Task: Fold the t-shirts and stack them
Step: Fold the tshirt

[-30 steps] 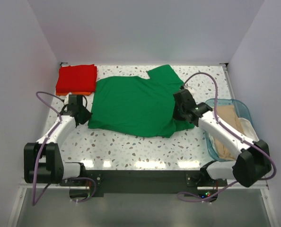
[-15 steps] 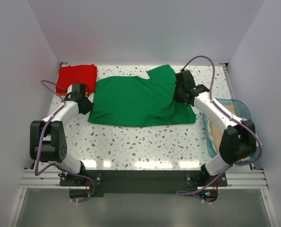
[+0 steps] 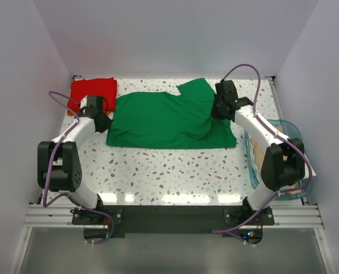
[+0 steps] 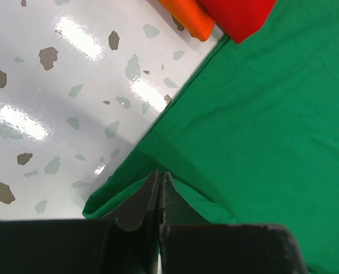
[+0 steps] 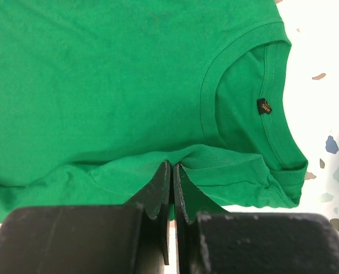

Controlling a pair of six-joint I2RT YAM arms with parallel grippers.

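Far left, a folded red t-shirt (image 3: 92, 94) tops an orange one (image 4: 186, 17), beside the left gripper (image 4: 159, 182) clamped on the hem of the green t-shirt (image 3: 158, 117) spread in the middle, whose collar-side fold the right gripper (image 5: 172, 171) pinches shut, blue basket (image 3: 292, 130) just right.

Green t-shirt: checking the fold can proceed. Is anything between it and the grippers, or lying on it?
Nothing visible. The left gripper and right gripper are shut directly on the green t-shirt; its middle is bare. The red t-shirt only meets its far-left corner.
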